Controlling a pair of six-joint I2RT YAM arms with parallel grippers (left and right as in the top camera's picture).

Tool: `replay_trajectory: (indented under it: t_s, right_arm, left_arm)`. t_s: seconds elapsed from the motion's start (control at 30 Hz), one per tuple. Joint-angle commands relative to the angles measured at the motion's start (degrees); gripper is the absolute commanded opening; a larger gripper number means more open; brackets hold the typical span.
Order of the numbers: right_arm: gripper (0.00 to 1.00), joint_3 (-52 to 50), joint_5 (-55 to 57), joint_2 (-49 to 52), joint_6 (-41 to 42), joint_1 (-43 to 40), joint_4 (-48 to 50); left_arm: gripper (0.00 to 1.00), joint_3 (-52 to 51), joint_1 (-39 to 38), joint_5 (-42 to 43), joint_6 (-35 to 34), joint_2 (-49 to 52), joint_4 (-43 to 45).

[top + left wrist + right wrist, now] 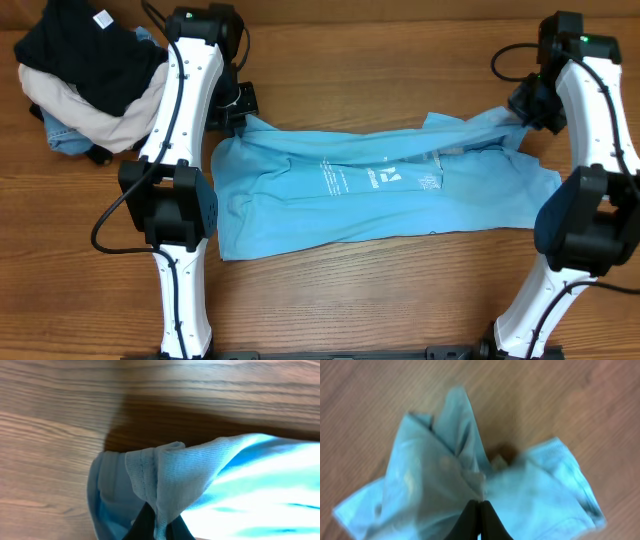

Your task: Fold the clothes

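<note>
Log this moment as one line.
left gripper: shut on T-shirt far edge | right gripper: shut on T-shirt far edge | T-shirt: stretched between both, near part lying on table

A heap of garments sits at the far left corner of the brown wood-grain table [380, 290]. A crumpled black cloth garment [85, 55] lies on top, with a small white tag [103, 18] at its far edge. Under it spreads a cream fabric garment [95, 120], and a denim-blue garment [62, 135] peeks out at the heap's near left edge.
</note>
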Motion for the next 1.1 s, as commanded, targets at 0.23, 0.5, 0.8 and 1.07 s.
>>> replay_trajectory:
  t_s: [0.23, 0.5, 0.8, 1.07]
  right_arm:
    - [0.20, 1.77, -1.44, -4.87, 0.44, -0.52, -9.57]
    - [1.00, 1.77, 0.37, -4.85, -0.04, -0.52, -6.19]
    - [0.98, -0.63, -9.25, -4.09, -9.11, -0.52, 7.02]
    - [0.96, -0.83, -9.25, 1.22, -15.52, -0.52, 9.31]
  left_arm:
    - [0.17, -9.27, -2.51, 4.09, 4.26, -0.39, -0.22]
    - [0.83, -17.86, -2.49, -6.78, 3.34, -0.39, -0.22]
    - [1.00, -11.28, -2.12, -6.01, 5.42, -0.35, 4.26]
    - [1.00, -11.58, -1.75, -4.70, 6.64, -0.02, 5.84]
